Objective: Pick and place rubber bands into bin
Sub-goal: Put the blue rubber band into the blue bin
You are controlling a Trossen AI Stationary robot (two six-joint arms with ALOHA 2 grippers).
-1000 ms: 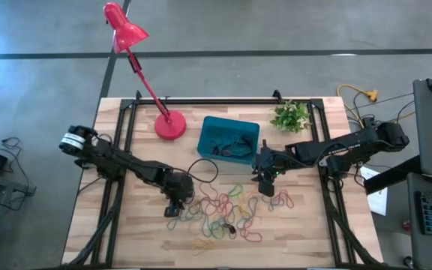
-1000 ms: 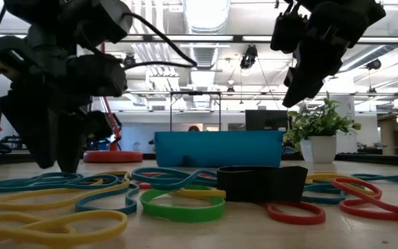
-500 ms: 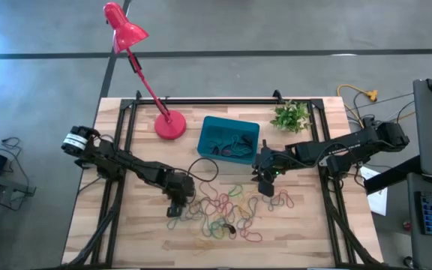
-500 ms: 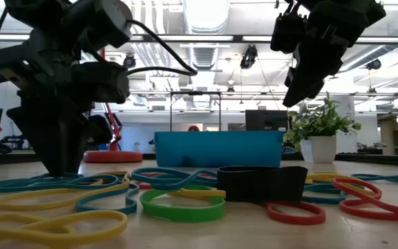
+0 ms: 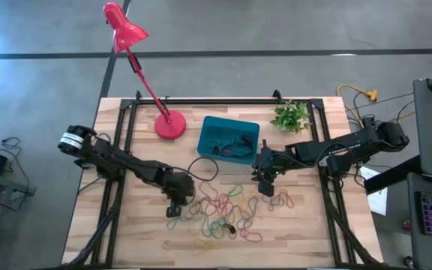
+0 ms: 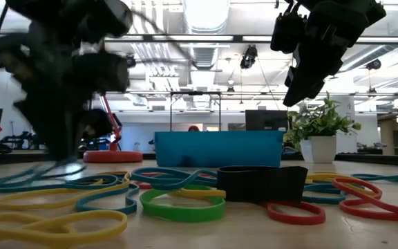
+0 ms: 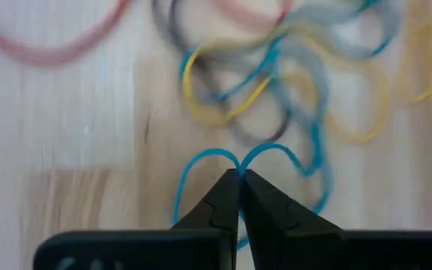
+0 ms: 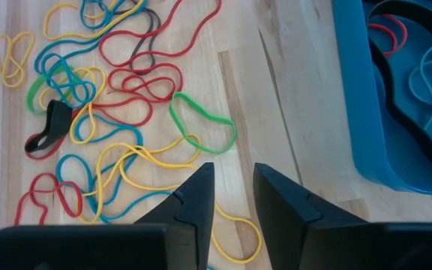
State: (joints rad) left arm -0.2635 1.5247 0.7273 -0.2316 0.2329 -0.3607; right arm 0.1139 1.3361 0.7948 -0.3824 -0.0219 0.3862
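Observation:
Many rubber bands (image 5: 223, 211) in red, yellow, green, teal and black lie loose on the wooden table, near of the teal bin (image 5: 229, 139). The bin holds a few bands. At the pile's left edge my left gripper (image 5: 172, 211) points down, shut on a teal band (image 7: 210, 155). My right gripper (image 5: 265, 189) hangs open above the table, by the bin's near right corner. Nothing is between its fingers (image 8: 192, 201). In the low view my right gripper (image 6: 302, 76) is well above the bands (image 6: 185, 200). My left gripper pinches one strand of the teal band (image 7: 239, 166) between its two fingertips. The fingers come from above, pointing down. The strand bulges into a lobe on either side of the tips. The band's remaining part lies slack on the wood beside the fingers.
A red lamp stands with its round base (image 5: 170, 125) left of the bin. A potted plant (image 5: 289, 116) stands at the far right. A black cable (image 5: 205, 169) loops near of the bin. Black frame rails run along both table sides. A wide black band (image 6: 262, 183) lies mid-pile.
My left gripper has shut at the pile's left edge and taken hold of the teal band. It shows blurred in the low view, in motion. My right gripper has kept its place above the table.

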